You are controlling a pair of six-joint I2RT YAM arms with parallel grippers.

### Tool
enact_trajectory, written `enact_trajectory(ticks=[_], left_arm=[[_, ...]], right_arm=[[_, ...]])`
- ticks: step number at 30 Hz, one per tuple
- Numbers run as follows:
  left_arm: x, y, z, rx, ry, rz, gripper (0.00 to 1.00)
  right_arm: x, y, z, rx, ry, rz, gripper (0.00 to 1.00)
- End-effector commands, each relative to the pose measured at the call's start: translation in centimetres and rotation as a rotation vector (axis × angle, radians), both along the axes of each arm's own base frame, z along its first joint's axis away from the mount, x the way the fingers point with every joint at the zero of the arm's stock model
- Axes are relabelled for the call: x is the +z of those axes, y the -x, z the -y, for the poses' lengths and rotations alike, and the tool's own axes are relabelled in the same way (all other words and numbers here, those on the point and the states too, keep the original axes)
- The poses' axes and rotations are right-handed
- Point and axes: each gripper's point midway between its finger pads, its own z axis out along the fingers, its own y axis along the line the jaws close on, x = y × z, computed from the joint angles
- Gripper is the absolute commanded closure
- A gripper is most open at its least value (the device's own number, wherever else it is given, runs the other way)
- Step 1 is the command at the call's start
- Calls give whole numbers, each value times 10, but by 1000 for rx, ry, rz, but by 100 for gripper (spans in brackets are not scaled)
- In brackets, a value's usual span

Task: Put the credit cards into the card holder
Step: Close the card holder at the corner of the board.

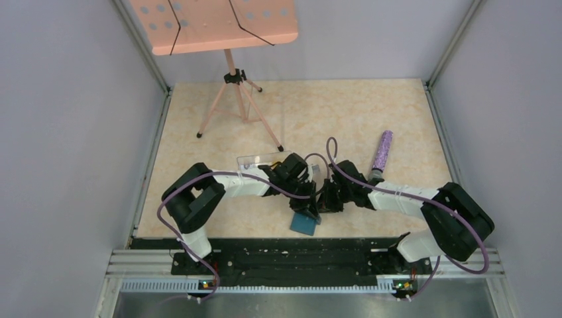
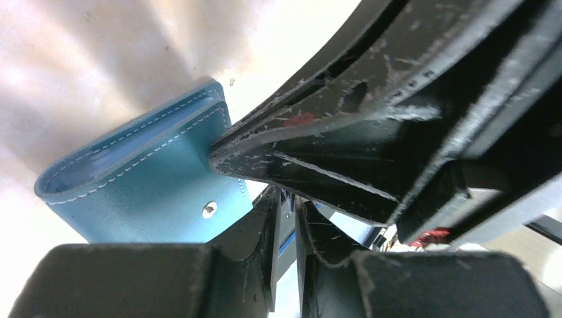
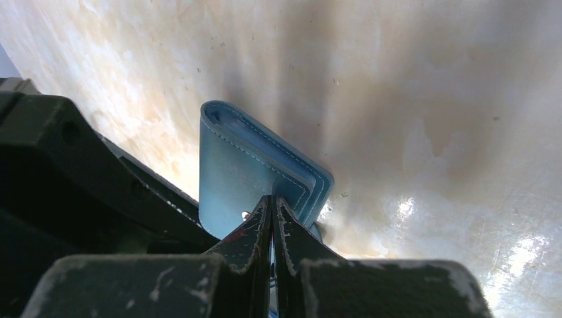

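The teal card holder (image 1: 304,224) sits tilted at the near middle of the table, under both grippers. It also shows in the left wrist view (image 2: 146,182) and the right wrist view (image 3: 228,172), folded, with its snap showing. My right gripper (image 3: 272,199) is shut, its tips at the holder's lower edge by the snap. Its fingers (image 2: 318,132) cross the left wrist view. My left gripper (image 2: 288,199) is closed to a narrow gap beside the holder. A yellow-gold edge, likely a card, shows just behind the left gripper.
A clear plastic box (image 1: 258,159) lies just behind the left gripper. A purple glittery stick (image 1: 382,151) lies to the right rear. A pink music stand (image 1: 228,79) on a tripod stands at the back left. Grey walls close in both sides.
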Motion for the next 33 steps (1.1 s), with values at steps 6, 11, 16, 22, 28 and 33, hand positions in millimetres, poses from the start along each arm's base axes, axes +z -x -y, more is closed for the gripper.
enact_trajectory(ticks=[6,11,16,22,28,33], left_arm=[[6,-11,7,4,-16,72,100],[13,-17,-6,11,-87,137,100],[12,-19,-15,12,-129,154,100],[11,-19,-19,14,-150,151,100],[7,-23,-27,32,-183,165,100],[4,-25,-25,27,-186,161,100]], right_arm=[[-16,10,17,2,90,-41,99],[-13,6,15,21,101,-38,99],[-11,3,14,26,110,-31,100],[-12,3,15,34,117,-32,100],[-12,3,15,38,116,-30,100],[-12,4,14,43,112,-30,100]])
